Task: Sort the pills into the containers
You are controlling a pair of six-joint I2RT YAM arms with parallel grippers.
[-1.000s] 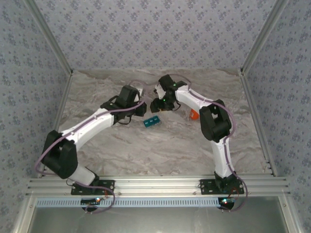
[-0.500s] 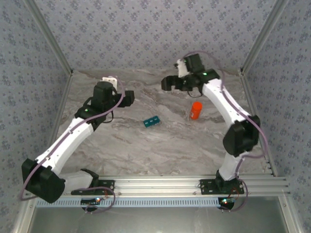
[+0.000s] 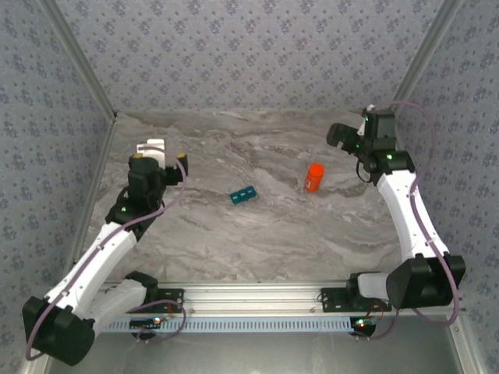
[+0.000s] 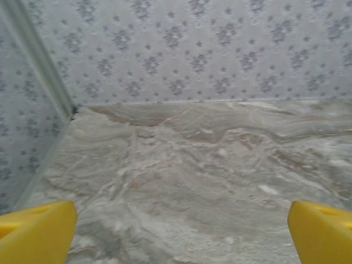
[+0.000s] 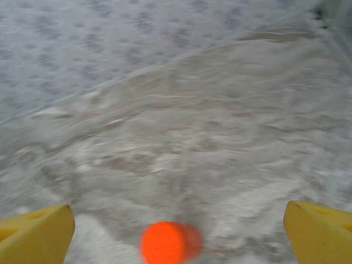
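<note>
Well to the left of the pill box (image 3: 243, 194), the left gripper (image 3: 161, 158) hangs with fingers spread wide, holding nothing. The teal box lies flat on the table (image 3: 273, 241), and the orange bottle (image 3: 314, 177) stands upright near its right side. Further right of the box, the right gripper (image 3: 341, 135) is equally wide open and empty. The bottle looks tall and narrow, so an off-centre pinch could topple it toward the box. The light box could also skid under a nudging finger.
</note>
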